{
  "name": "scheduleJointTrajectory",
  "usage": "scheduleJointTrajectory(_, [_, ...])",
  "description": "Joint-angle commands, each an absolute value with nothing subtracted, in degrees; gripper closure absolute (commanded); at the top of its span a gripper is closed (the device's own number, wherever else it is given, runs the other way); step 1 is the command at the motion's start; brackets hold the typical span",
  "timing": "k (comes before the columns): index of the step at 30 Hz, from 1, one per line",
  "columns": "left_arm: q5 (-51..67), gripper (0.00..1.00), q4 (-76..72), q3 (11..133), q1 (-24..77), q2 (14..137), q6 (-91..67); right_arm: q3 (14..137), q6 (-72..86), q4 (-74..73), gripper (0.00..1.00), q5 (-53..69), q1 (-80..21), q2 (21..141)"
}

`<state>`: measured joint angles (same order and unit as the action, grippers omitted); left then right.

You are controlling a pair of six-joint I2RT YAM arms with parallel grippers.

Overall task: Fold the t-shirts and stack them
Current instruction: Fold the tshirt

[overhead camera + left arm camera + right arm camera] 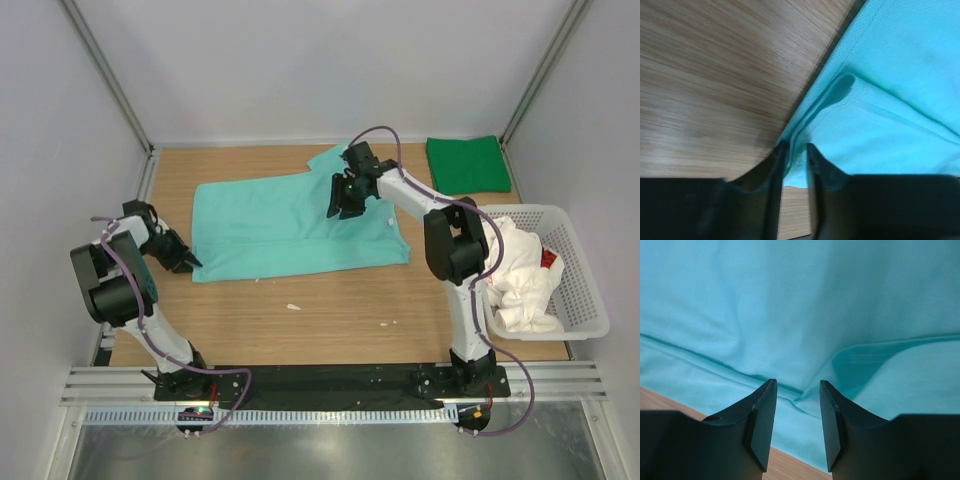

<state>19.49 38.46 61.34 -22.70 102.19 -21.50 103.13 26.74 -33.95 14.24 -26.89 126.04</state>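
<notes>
The left claw [796, 146] is narrow, its tips at the near left corner of the teal shirt [290, 225]. I cannot tell whether it pinches the hem. The right claw [797, 382] stands open, tips over a crease in the same shirt, toward its far right part. That shirt lies spread flat across the middle of the desk [330, 300]. A green shirt [467, 163] lies folded at the far right corner. A white shirt [520, 270] is bunched in the basket [582, 285] on the right.
</notes>
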Motion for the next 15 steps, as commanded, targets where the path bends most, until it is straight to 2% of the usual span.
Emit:
scheduleJointTrajectory(1, [18.8,0.69,39.7,60.9,-23.1,100.0,-22.1,102.3,22.5,-38.2,0.54,10.0,-23.8,119.4])
scheduleJointTrajectory(4, [18.7,0.6,39.5,61.0,-22.7,96.2,-23.1,98.2,19.8,-38.4,0.53,7.0,-21.8,117.1])
scheduleJointTrajectory(6, [17.9,0.58,40.5,61.4,-21.7,94.1,-23.6,95.0,17.6,-37.4,0.5,5.9,-20.7,115.3])
scheduleJointTrajectory(12, [17.5,0.6,41.4,61.5,-17.9,87.6,-25.6,94.3,16.2,-37.4,0.47,3.2,-17.4,116.1])
scheduleJointTrajectory(15, [19.7,0.63,41.0,61.0,-15.9,88.1,-26.4,95.4,15.4,-37.0,0.5,2.9,-16.7,118.0])
